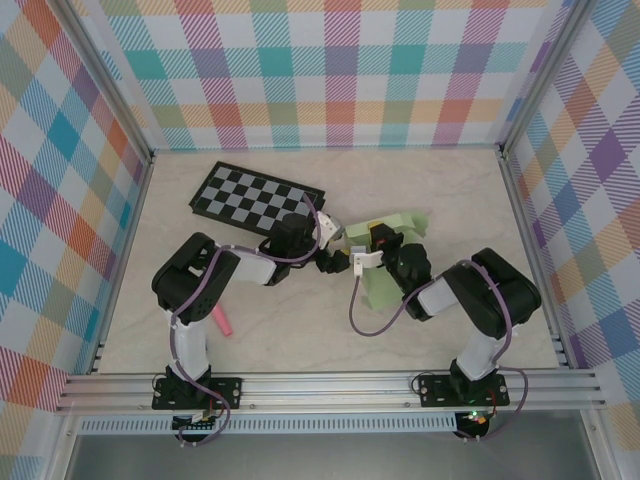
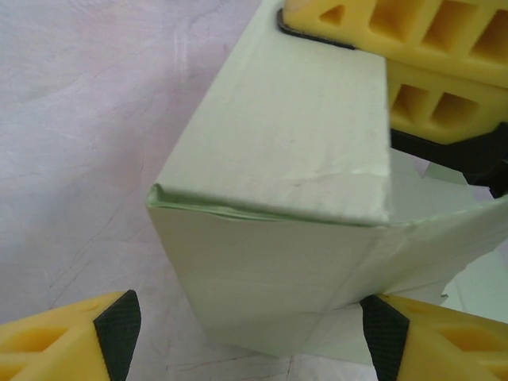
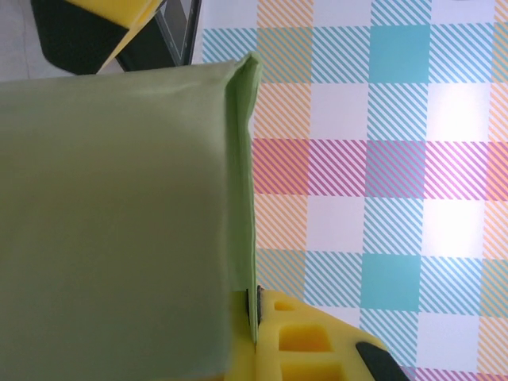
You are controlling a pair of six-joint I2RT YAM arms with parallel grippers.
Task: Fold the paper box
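In the middle of the table (image 1: 300, 335), the box (image 1: 398, 222) is just right of the checkerboard (image 1: 255, 197). The right gripper (image 3: 255, 311) pinches its edge tight. The left gripper (image 2: 252, 337) has its fingers apart, one on each side of a folded corner. The box is thin, pale-green card. The table looks like pale marble. The walls (image 1: 340, 70) are bright checks.

Pale-green paper box (image 2: 278, 143) (perhaps half-folded)

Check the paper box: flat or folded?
Partly folded: the paper box shows two panels meeting at a creased edge, flaps splayed out.
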